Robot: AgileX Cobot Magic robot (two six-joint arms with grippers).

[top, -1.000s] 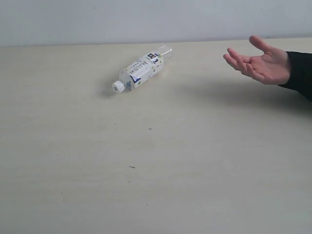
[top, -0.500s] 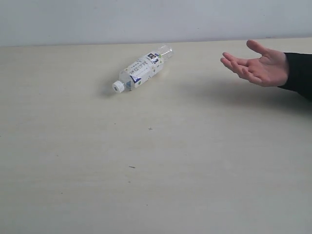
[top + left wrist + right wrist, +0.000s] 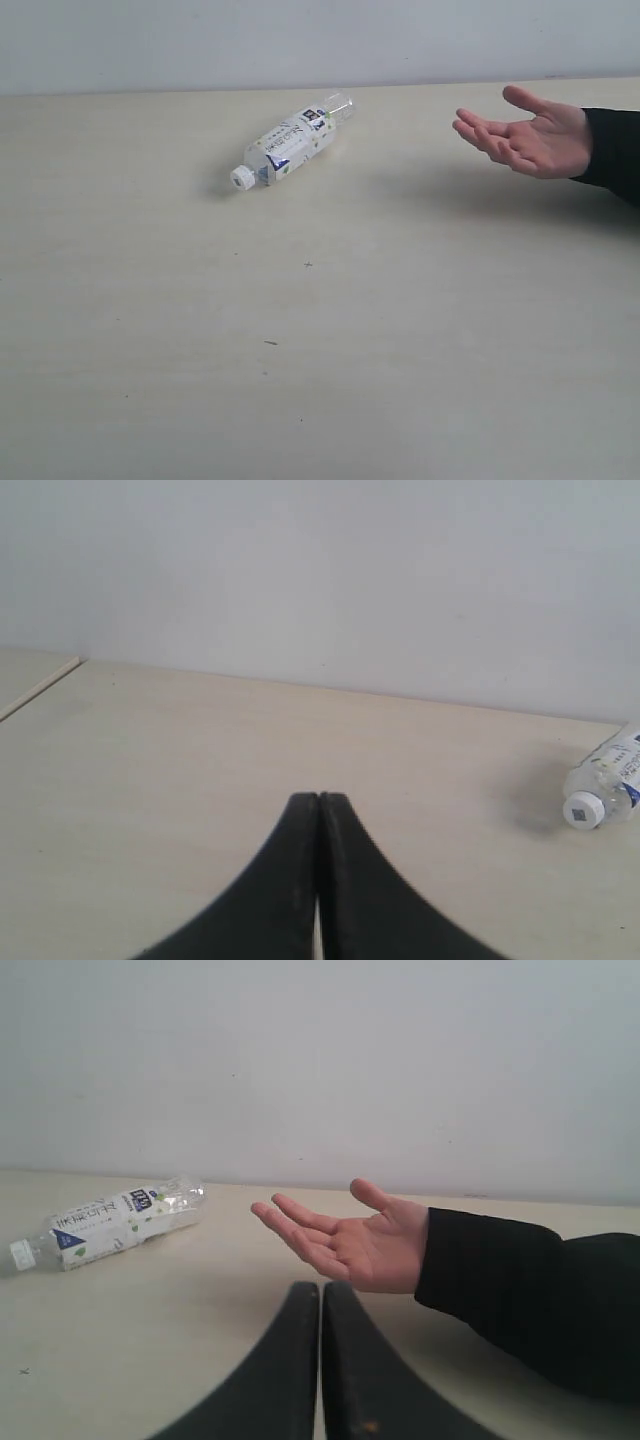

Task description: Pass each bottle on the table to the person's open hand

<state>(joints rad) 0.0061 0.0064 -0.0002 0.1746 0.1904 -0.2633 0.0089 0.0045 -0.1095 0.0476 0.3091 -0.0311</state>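
Small clear plastic bottle (image 3: 290, 143) w/ white ribbed cap and white label w/ navy & green print lies on its side toward the far edge of the flat, pale beige wood-grain table (image 3: 400, 330). Its cap points near-left and its clear base points to the plain grey wall (image 3: 200, 40). The bare open hand (image 3: 525, 135), palm up w/ black knit sleeve (image 3: 612, 145), is held over the table at right, well apart from the bottle. Left gripper (image 3: 318, 800): smooth matte black curved fingers pressed together, nothing between. Right gripper (image 3: 321, 1288): same, empty.
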